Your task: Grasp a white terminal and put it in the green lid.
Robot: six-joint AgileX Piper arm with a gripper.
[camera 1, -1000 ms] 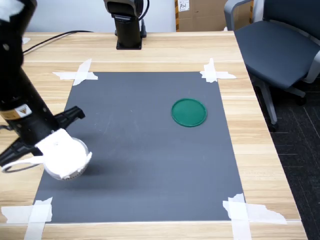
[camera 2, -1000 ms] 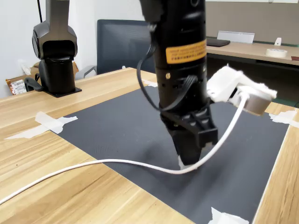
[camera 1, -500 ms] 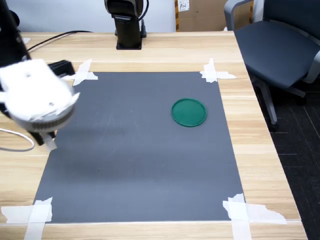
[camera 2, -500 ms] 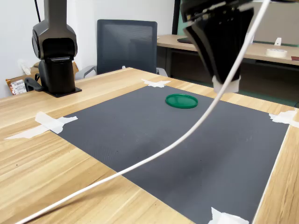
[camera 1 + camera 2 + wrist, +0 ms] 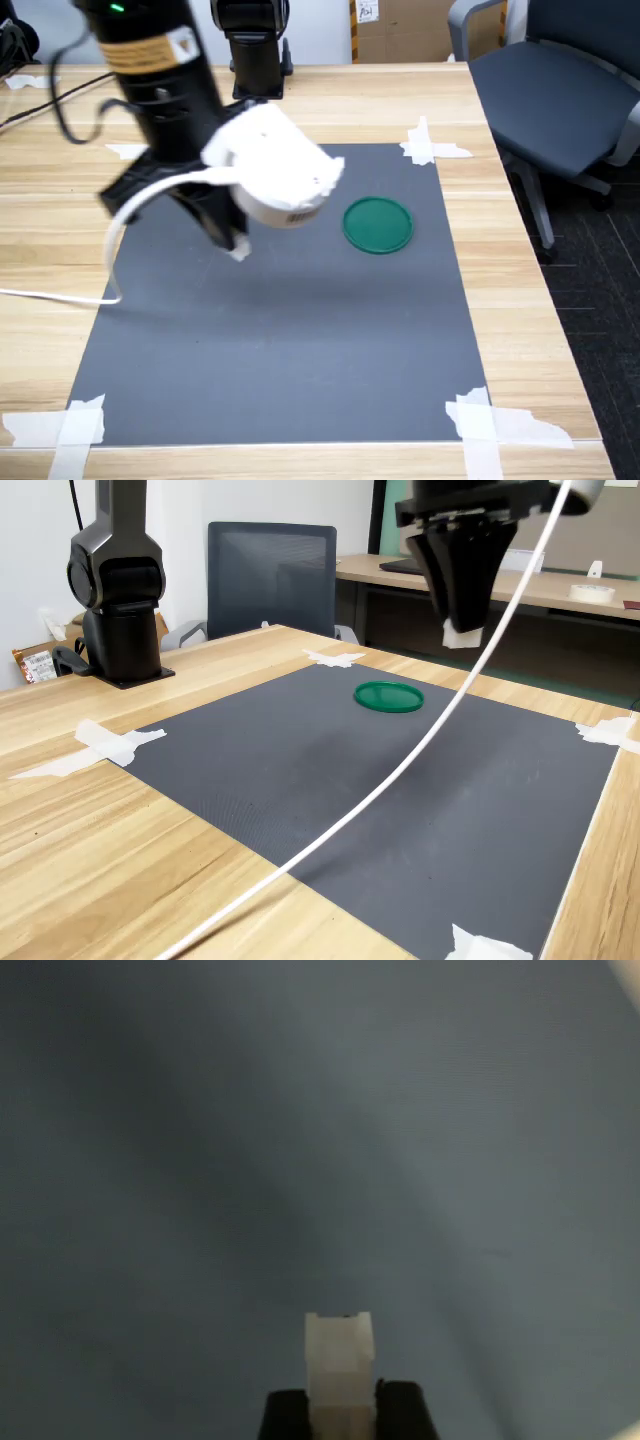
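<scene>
From where I stand the gripper [image 5: 237, 247] hangs above the dark mat [image 5: 280, 330], its fingers pinching the white terminal [image 5: 339, 1365], which juts out from between the black tips in the wrist view. In the first exterior view the green lid [image 5: 378, 224] lies flat on the mat at about three o'clock from the gripper, well apart. My worry is the narrow hold (only the piece's base is clamped): it could twist loose during the carry, or, released from high up, bounce off the lid's low rim.

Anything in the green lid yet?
No. The green lid lies empty on the mat; its whole inside shows. The white terminal is clamped in the raised gripper.
</scene>
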